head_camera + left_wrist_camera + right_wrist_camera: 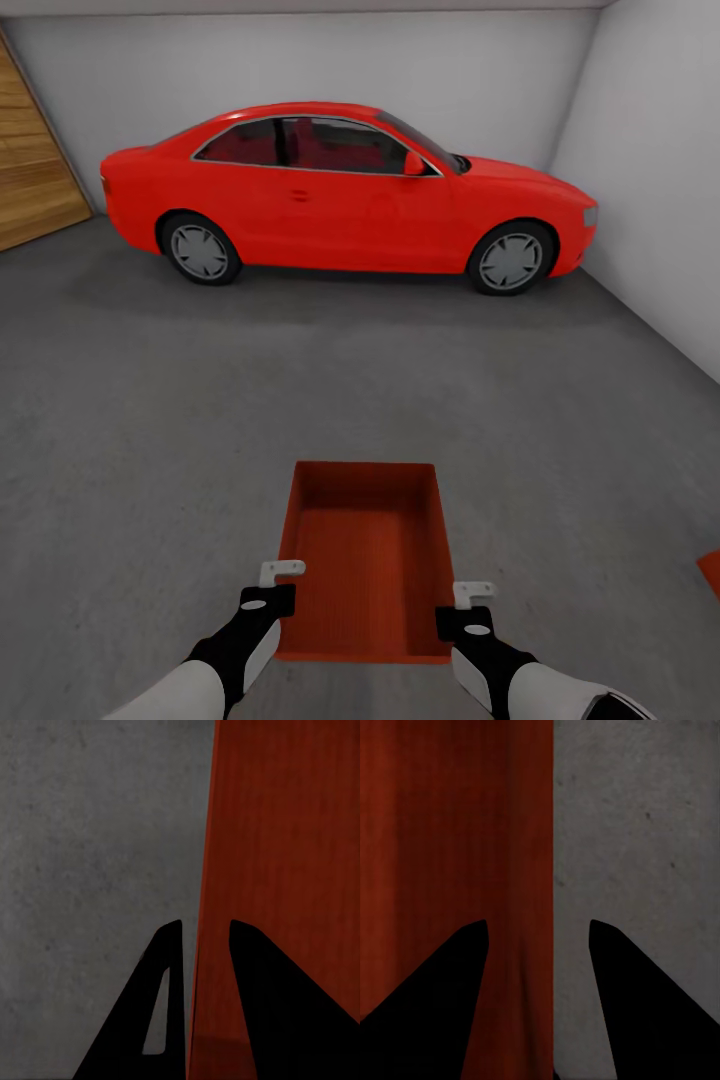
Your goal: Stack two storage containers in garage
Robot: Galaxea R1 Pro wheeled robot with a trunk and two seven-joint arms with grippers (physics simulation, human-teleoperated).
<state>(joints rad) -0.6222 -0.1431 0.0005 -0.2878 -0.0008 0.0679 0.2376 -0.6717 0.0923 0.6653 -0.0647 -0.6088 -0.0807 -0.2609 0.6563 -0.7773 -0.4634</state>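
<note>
I am in the garage, over the dark grey speckled concrete floor [150, 420], with a glossy red two-door car [350, 200] parked against the far white wall; on my side of the car, well apart from it, sits one orange-red rectangular open-top storage bin [365, 560] with thin plain walls and a finely ribbed bottom; whether it rests on the floor or hangs in my grip I cannot tell; my left gripper [268, 600] straddles the bin's left long wall near its near corner, fingers narrowly apart with the wall between them, seemingly pinching it; my right gripper [462, 615] straddles the right long wall likewise, though its fingers stand wider and I cannot tell whether they press the wall; the bin looks light and stiff yet thin-walled, so I judge the walls may flex or slip, and opposite rims are the sensible hold; I count one whole bin, plus an orange-red corner [710, 572] to the right of it, possibly the second; one car.
</note>
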